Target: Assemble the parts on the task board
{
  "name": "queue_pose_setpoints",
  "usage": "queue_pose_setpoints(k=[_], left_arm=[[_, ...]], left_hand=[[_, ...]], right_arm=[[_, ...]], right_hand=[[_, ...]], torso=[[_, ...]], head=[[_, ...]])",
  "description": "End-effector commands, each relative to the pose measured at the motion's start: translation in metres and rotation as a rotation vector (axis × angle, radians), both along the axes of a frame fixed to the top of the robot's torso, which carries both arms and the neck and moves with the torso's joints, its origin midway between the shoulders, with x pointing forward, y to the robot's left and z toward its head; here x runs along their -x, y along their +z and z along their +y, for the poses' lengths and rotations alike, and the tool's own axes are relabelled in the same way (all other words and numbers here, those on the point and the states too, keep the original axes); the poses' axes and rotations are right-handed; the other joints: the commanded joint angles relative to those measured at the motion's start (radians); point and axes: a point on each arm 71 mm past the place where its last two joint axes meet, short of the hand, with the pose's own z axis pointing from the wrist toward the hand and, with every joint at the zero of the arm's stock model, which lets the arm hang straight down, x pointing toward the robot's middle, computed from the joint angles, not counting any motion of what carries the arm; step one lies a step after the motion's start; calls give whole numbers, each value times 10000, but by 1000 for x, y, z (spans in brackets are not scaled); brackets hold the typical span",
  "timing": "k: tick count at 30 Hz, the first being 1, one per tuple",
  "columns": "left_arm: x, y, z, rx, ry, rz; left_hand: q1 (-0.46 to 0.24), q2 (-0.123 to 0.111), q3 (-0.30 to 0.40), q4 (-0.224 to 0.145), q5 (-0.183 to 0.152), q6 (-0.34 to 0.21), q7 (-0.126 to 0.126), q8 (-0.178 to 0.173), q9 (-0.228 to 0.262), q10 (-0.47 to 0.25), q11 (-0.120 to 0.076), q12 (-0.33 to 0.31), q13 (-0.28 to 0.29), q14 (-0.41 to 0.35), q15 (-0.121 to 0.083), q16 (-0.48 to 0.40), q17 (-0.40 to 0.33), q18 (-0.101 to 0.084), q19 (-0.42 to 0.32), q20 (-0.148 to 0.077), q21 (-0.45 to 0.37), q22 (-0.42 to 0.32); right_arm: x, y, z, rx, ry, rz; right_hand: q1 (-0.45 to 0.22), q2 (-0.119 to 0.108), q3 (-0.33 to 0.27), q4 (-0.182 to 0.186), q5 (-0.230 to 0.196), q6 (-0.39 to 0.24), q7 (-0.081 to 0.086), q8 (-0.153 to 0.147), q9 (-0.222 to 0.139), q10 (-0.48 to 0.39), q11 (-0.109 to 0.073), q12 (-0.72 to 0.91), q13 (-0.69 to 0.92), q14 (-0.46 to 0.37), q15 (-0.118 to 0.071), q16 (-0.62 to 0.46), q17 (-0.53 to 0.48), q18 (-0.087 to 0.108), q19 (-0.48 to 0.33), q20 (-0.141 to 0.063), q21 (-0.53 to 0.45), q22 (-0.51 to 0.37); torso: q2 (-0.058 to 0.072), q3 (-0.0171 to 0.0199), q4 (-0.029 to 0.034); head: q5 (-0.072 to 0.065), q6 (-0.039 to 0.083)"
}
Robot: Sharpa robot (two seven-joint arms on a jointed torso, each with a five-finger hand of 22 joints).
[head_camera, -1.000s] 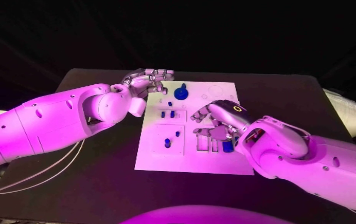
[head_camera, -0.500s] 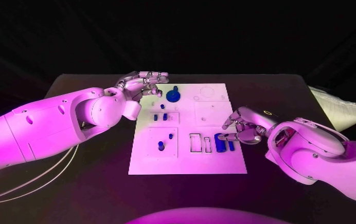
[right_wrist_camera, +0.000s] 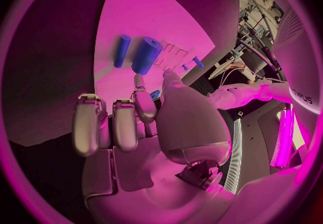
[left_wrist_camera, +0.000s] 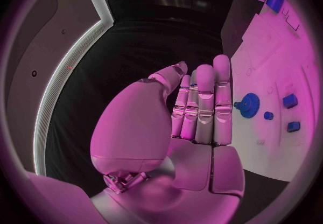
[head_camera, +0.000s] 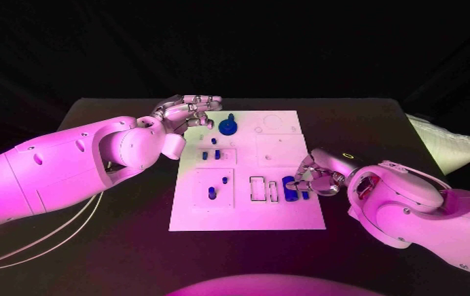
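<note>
Silver right hand [head_camera: 318, 174] pulled back, empty and curled, beside thick blue cylinder [head_camera: 290, 187]; could roll if brushed

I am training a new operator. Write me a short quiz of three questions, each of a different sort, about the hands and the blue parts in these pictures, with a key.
1. True or false: the left hand holds a blue part.
2. Which hand is beside the blue cylinder at the near right of the task board? A) left B) right C) neither
3. Fill in: the blue gear stands at the board's ___ end, close to the left hand.

Key
1. False; its straight fingers hold nothing.
2. B, the right hand.
3. Far.
</note>
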Motion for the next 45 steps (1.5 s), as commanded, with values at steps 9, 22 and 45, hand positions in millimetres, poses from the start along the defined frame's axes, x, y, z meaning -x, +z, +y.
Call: queue_pose_setpoints(k=[9,22,45], left_arm=[[1,1,-2,98,-213,-54],[1,1,-2,100,-242,-33],[1,0,-1,86,-237,-5]], left_hand=[[-7,123,-38,7,-40,-21,49,45,-14,-69,8,64,-12,-95,-1,-36,-10,113,-69,3,-58,-8],[-7,123,-38,7,-40,-21,49,45,-14,-69,8,64,-12,-95,-1,-36,-10,113,-69,3,-58,-8],[-18,133,-55,9,-42,-11,43,55,-11,-80,7,76,-13,-102,1,-34,-24,113,-71,7,-69,-19]], right_arm=[[-3,-14,5,872,51,180],[-5,-29,17,1320,349,319],[2,-11,20,-1265,-333,-832]], right_hand=[[-1,173,-114,-9,59,-12,-49,81,31,72,-11,15,32,674,-46,86,214,-122,85,15,56,35],[162,377,-151,-55,91,32,-72,172,88,42,-30,-3,100,662,-58,94,209,-123,81,7,65,49],[625,1337,-48,-4,1107,575,-313,443,486,196,-244,30,446,685,-231,234,419,-168,200,-147,182,300]], torso=[[9,8,-9],[-1,5,-4],[-11,-15,-6]], head=[[27,-64],[32,-107],[-6,-93]])
